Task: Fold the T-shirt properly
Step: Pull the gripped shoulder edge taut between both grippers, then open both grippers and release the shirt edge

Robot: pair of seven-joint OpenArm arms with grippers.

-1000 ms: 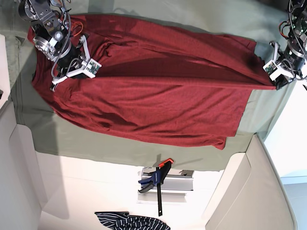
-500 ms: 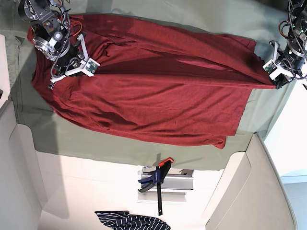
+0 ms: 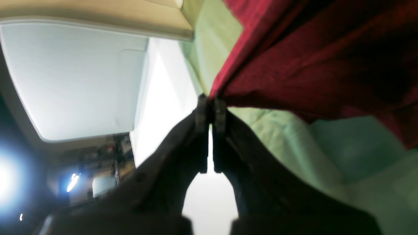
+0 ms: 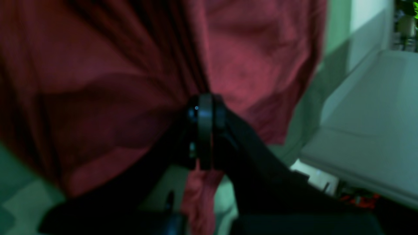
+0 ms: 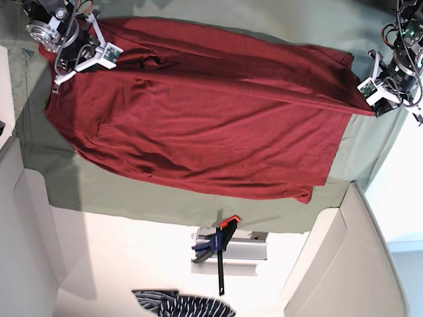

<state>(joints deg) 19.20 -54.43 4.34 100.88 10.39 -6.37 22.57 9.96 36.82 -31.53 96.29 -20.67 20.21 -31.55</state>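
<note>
Red cloth covers most of the table from where I stand: the T-shirt (image 5: 198, 125) lies spread over the green cover (image 5: 125, 195), running from the upper left of the base view across to its right side. Its lower part lies on the cover with soft wrinkles, and the bottom corner ends in a small curl near the cover's lower right. Along the upper part a long straight ridge runs between the two arms, where the fabric is drawn tight.

On the right of the base view, the left gripper (image 3: 210, 99) has its fingers pressed together on a corner of the shirt. The cloth fans out from that pinch in the wrist view, with green cover showing beneath it. The corner is pulled into a narrow point just inside the cover's right edge.

At the upper left of the base view, the right gripper (image 4: 205, 101) is likewise closed tight, pinching a bunch of red fabric. Folds radiate from its tips, and a small tail of cloth hangs down between the fingers. The wrist picture is blurred, so I cannot tell which part of the shirt it has.

Below the cover, on the pale surface, a bar clamp (image 5: 220, 254) lies well apart from the shirt, and a striped cloth (image 5: 182, 306) sits at the bottom edge
</note>
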